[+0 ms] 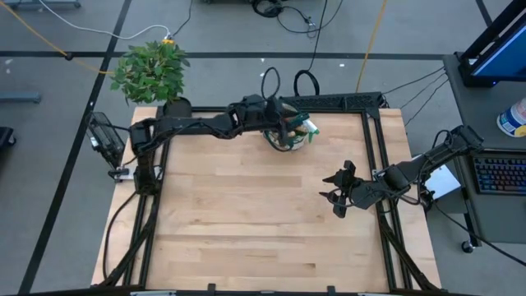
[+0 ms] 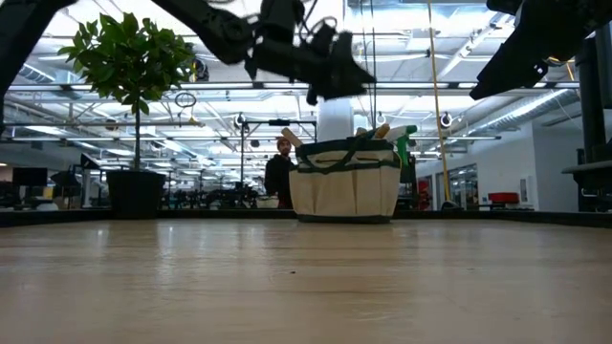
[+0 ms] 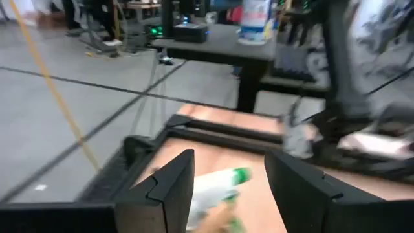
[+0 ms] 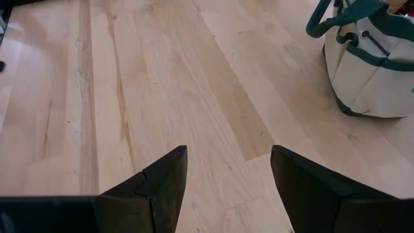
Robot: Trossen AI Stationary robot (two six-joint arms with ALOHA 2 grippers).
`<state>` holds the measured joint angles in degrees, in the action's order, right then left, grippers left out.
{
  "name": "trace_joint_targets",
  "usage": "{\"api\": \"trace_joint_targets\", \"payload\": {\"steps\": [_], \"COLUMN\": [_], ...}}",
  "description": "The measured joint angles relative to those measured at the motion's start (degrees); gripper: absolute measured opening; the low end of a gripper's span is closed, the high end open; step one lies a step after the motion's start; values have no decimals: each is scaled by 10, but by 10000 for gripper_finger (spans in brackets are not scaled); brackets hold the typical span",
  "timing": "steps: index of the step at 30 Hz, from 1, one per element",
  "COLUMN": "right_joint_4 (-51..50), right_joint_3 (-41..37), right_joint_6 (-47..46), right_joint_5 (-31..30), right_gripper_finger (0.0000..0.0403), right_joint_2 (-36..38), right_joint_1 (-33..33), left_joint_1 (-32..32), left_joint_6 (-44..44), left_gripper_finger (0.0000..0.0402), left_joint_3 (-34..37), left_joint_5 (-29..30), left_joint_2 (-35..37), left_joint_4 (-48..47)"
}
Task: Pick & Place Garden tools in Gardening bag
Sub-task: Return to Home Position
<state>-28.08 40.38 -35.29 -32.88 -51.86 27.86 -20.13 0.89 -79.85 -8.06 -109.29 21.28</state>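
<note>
Wood worktop fills most of the overhead shot, pale planks inside a black frame. Left arm is stretched along the back edge from the left side, with the left arm's jaws hanging right above the gardening bag. From that arm's wrist camera they're about half open with the top of the spray bottle showing between them, not held. Right arm sits over by the right edge, well apart from the bag. The right arm's jaws are also about half open and empty, aimed down at plain planks with the bag off to one side. Leafy plant in its black pot is at the back left corner. The bag itself stands upright at the back edge, around the middle, beige with dark green trim and handles. Poking out of its mouth are the green spray bottle, on the side nearer the right arm, and what looks like a wooden handle or two next to it. Can't tell what else is down inside.
</note>
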Motion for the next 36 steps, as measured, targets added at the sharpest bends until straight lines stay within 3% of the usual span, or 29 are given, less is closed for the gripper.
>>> {"api": "trace_joint_targets", "payload": {"steps": [7,14,22,36], "right_joint_4": [2,2,4,8], "right_joint_3": [0,0,0,0], "right_joint_6": [-5,7,9,0], "right_joint_5": [2,1,2,0], "right_gripper_finger": [215,215,215,215], "right_joint_2": [0,0,0,0], "right_joint_1": [0,0,0,0], "left_joint_1": [31,65,123,173], "left_joint_6": [68,75,101,96], "left_gripper_finger": [195,196,196,196], "left_joint_3": [0,-1,-1,9], "left_joint_5": [-28,-26,-21,-10], "left_joint_2": [67,140,193,276], "left_joint_4": [-95,-278,-409,-469]}}
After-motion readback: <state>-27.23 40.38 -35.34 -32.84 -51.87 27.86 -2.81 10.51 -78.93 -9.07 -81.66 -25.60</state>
